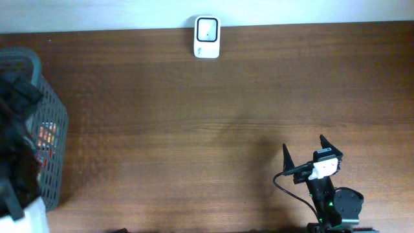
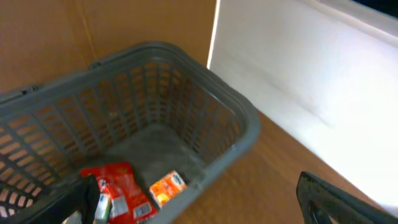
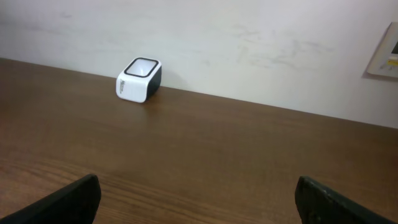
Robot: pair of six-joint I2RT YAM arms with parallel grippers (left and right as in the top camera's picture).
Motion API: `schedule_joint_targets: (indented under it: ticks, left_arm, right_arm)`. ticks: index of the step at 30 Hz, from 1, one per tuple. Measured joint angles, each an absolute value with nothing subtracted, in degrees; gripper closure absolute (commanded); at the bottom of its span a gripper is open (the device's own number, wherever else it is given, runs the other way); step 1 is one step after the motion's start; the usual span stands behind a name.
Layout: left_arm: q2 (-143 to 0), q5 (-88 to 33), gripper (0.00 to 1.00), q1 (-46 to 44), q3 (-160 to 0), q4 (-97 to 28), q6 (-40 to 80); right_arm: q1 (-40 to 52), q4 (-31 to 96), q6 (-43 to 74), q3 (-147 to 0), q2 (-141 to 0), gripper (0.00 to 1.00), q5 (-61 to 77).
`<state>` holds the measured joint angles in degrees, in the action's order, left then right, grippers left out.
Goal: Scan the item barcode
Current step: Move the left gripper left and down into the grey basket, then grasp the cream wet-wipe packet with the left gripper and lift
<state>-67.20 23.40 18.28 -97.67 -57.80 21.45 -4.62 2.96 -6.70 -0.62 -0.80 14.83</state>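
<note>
Seen from overhead, the scanner (image 1: 207, 37) sits at the far edge of the counter (image 1: 194, 129), close against the wall. A grey basket (image 1: 55, 110) stands at the left end. The left arm (image 1: 14, 155) hangs over it as a dark shape and hides most of the inside (a bit of orange-red shows through the mesh). The right arm (image 1: 330, 194) is at the near right. Its jaws are spread wide with nothing between them, well apart from the scanner.

The left wrist view looks down into the basket. On its floor lie a red packet (image 2: 124, 193) and, just beside it, a smaller orange packet (image 2: 168, 186). The left jaws stand wide open and hold nothing, with one tip at each lower corner of the view. The left tip overlaps the red packet's edge, and I cannot tell whether it touches.

The right wrist view shows bare brown counter running to a pale wall. The scanner, white with a dark side, stands far off at the left. The right jaws are wide open and empty.
</note>
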Motion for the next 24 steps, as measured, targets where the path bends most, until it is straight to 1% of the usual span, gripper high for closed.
schedule_joint_targets:
  ticks: [6,10,11,14,18,24]
  left_arm:
    - [-73.2,18.3,0.01,28.8,-98.1,-61.3,22.1]
    - [-77.1,14.2,0.01,37.5,-98.1,-63.9,23.0]
    - [-77.3,14.1,0.01,37.9,-98.1,-64.1,23.2]
    - [-81.2,11.1,0.01,43.4,-98.2,-67.6,24.1]
    - [-86.8,9.8,0.01,47.7,-98.2,-70.7,24.9]
    - [-91.4,9.2,0.01,50.7,-97.5,-71.1,25.1]
  right_arm:
    - [-4.6,3.0,-6.7,-0.6,-0.8,0.01,14.8]
    - [-4.6,3.0,-6.7,-0.6,-0.8,0.01,14.8]
    - [-4.6,3.0,-6.7,-0.6,-0.8,0.01,14.8]
    - [-4.6,3.0,-6.7,-0.6,-0.8,0.01,14.8]
    - [-4.6,3.0,-6.7,-0.6,-0.8,0.01,14.8]
    - [-4.6,3.0,-6.7,-0.6,-0.8,0.01,14.8]
